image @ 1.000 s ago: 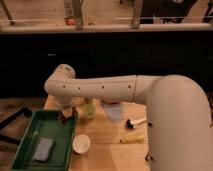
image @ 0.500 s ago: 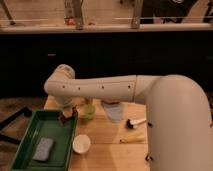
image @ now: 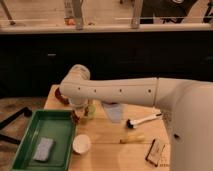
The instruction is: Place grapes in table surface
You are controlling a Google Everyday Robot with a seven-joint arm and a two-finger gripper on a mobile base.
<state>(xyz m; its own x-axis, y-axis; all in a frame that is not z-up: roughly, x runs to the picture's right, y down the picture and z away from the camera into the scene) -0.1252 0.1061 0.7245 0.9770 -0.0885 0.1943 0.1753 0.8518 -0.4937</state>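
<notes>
The gripper (image: 76, 116), closed, hangs at the green tray's (image: 30, 148) far right corner.

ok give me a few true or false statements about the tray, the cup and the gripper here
1. The green tray holds a grey sponge. True.
2. The white cup stands inside the tray. False: it stands on the table surface, just right of the tray.
3. The gripper hangs by the tray's far right corner, jaws shut. True.
4. The brush lies in the tray. False: it lies on the table, right of the tray.
5. The tray is red. False: green.
</notes>
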